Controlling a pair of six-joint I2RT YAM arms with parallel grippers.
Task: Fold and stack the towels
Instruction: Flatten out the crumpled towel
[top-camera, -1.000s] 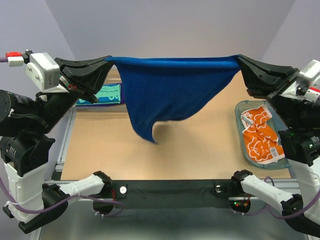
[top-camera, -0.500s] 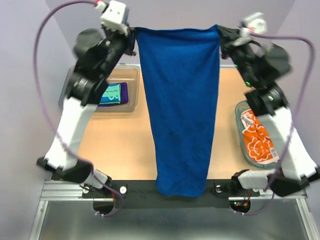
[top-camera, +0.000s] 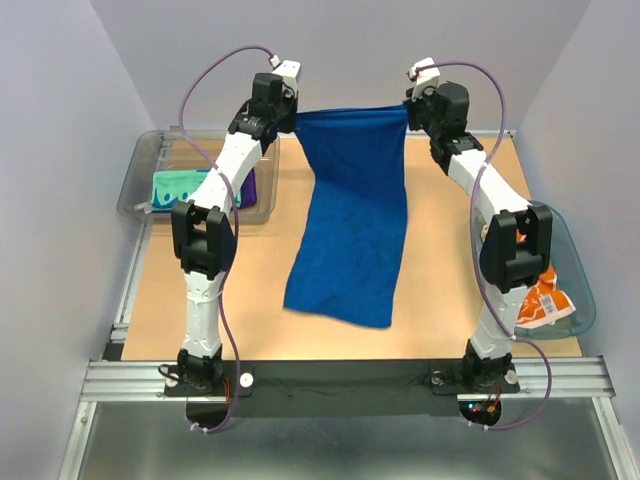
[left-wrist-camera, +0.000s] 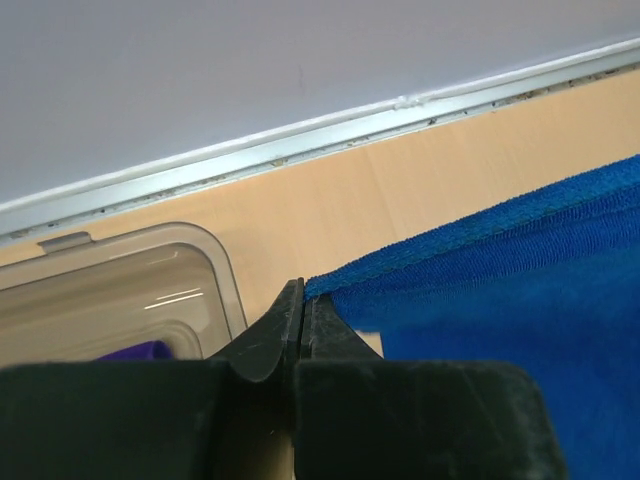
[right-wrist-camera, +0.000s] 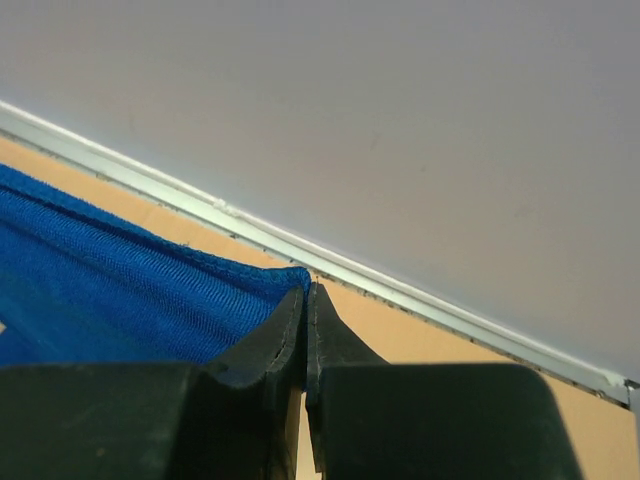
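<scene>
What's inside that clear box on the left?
The clear bin holds a mint green towel, with the edge of a purple towel showing at its right. The left arm crosses over, hiding where they meet.

So your tan tabletop (top-camera: 250, 290) has the clear grey bin (top-camera: 135, 178) sitting out at about 10 o'clock, the teal oval basket (top-camera: 574, 272) over at 4 o'clock by the right edge, and the near end of the blue towel (top-camera: 340, 285) lying around dead centre.
</scene>
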